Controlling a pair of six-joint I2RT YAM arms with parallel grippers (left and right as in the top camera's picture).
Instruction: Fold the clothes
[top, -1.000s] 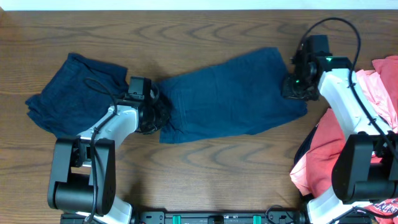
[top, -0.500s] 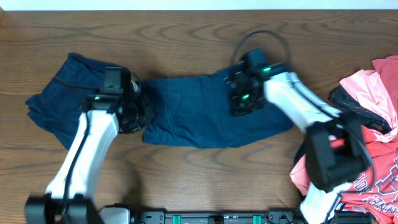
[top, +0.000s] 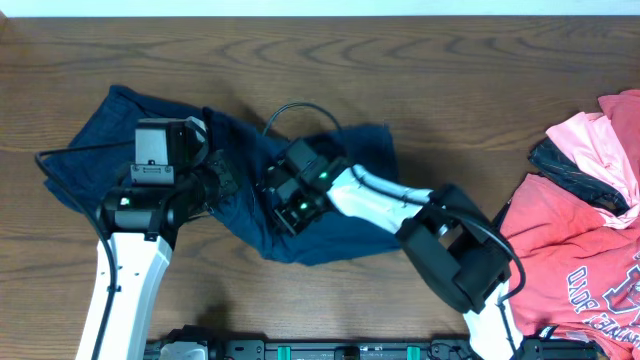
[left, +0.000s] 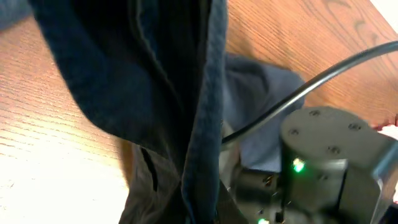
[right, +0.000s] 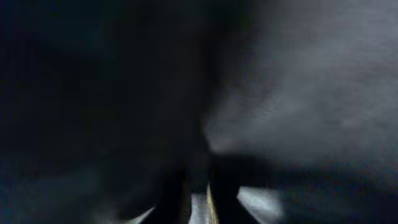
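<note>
A dark blue garment (top: 345, 165) lies bunched on the wooden table at centre-left. My left gripper (top: 222, 180) is shut on its left edge and holds the cloth (left: 180, 93) lifted, hanging in folds. My right gripper (top: 285, 200) is shut on another edge of the same garment and has carried it over toward the left one. The right wrist view shows only dark cloth (right: 124, 93) pressed against the fingers. A second dark blue garment (top: 100, 130) lies at the far left, partly under my left arm.
A pile of red and pink clothes (top: 580, 230) with a dark piece on top sits at the right edge. Bare wooden table (top: 450, 80) lies between the pile and the blue garment. The right arm's body (left: 329, 155) shows close in the left wrist view.
My right gripper has swept from the far right to the centre-left, dragging the blue garment's right edge over itself. My left gripper lifted its edge and shifted slightly left.
</note>
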